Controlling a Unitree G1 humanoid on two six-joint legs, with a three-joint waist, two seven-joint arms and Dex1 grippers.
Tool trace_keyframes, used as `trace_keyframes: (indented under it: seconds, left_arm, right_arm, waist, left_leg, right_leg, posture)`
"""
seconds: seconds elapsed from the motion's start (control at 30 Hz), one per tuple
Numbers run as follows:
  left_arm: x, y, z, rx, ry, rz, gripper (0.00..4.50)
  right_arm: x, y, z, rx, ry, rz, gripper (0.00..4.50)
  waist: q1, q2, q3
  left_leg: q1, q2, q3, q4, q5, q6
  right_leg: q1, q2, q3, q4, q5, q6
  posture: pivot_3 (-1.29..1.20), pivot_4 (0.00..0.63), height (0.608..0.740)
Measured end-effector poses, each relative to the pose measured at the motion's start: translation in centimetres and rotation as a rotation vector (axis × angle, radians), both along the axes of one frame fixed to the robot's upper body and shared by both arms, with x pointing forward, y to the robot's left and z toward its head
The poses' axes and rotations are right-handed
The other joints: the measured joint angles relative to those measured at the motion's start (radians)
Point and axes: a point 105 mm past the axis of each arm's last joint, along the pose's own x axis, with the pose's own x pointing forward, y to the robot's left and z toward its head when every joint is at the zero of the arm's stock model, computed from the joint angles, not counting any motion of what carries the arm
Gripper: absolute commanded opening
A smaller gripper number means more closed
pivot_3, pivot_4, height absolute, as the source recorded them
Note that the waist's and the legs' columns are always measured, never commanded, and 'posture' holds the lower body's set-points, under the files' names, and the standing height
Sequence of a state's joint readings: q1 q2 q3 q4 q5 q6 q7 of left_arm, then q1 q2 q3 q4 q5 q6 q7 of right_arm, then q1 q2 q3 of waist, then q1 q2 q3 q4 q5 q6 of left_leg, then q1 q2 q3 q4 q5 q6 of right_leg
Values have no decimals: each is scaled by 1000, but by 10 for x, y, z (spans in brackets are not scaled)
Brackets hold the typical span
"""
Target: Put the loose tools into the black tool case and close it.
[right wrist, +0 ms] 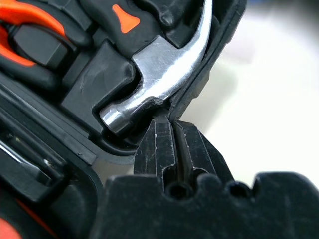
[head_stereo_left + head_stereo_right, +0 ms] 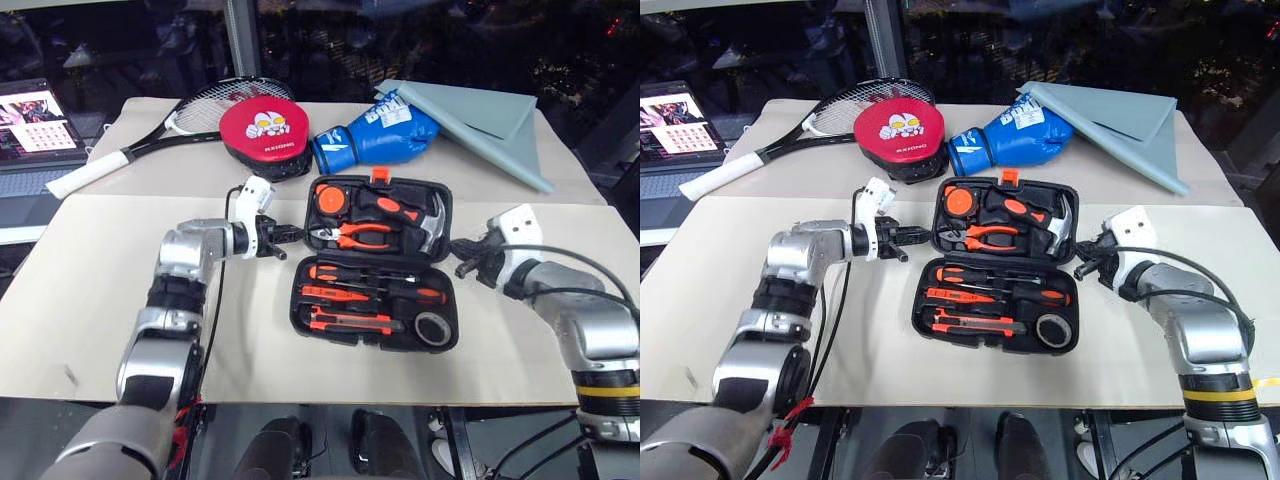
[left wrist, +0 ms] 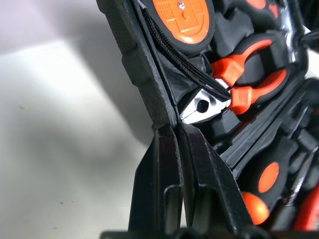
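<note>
Beige bench [image 2: 100, 300] holds the black tool case [image 2: 375, 262], open at the middle with tools in it. Left claw [image 2: 290, 234] at nine o'clock and right claw [image 2: 462, 256] at three o'clock are pressed together by its far half. That half looks stiff and heavy; lift it by both side edges.

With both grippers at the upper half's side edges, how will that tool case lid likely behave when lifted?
The black tool case lid looks rigid moulded plastic, so it should pivot, not flex. The hammer and pliers seated in it probably add weight and might shift.
</note>
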State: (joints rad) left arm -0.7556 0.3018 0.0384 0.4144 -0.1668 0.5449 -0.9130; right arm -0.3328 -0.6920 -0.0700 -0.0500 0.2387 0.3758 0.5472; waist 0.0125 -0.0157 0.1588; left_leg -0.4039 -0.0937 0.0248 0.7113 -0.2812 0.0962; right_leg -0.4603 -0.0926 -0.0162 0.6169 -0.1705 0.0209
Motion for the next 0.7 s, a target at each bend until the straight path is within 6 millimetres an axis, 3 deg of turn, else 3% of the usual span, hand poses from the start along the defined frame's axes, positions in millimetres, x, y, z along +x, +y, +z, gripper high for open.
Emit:
trace_keyframes:
  seconds: [0.23, 0.4, 0.7]
  left_arm:
    - [-8, 0, -5, 82, -285, 71, 60]
    - [-11, -2, -5, 129, -442, 101, 60]
    - [-18, 5, -9, 187, -595, 115, 60]
  right_arm:
    - [-3, 1, -1, -147, -166, 48, 0]
    - [-15, 0, -18, -283, -244, 81, 0]
    - [-35, 1, -25, -497, -457, 128, 0]
  waist:
    - [2, 0, 0]
    - [0, 0, 0]
    - [-4, 0, 0]
  left_leg:
    - [4, 0, 0, 0, 1, -3]
    - [5, 0, 2, 0, 1, -3]
    - [7, 0, 5, 0, 1, -3]
  right_leg:
    - [4, 0, 0, 2, 0, 0]
    - [2, 0, 1, 6, 0, 0]
    - [2, 0, 2, 8, 0, 0]
  posture:
    - [0, 150, 732]
    - [0, 150, 732]
    - [0, 150, 732]
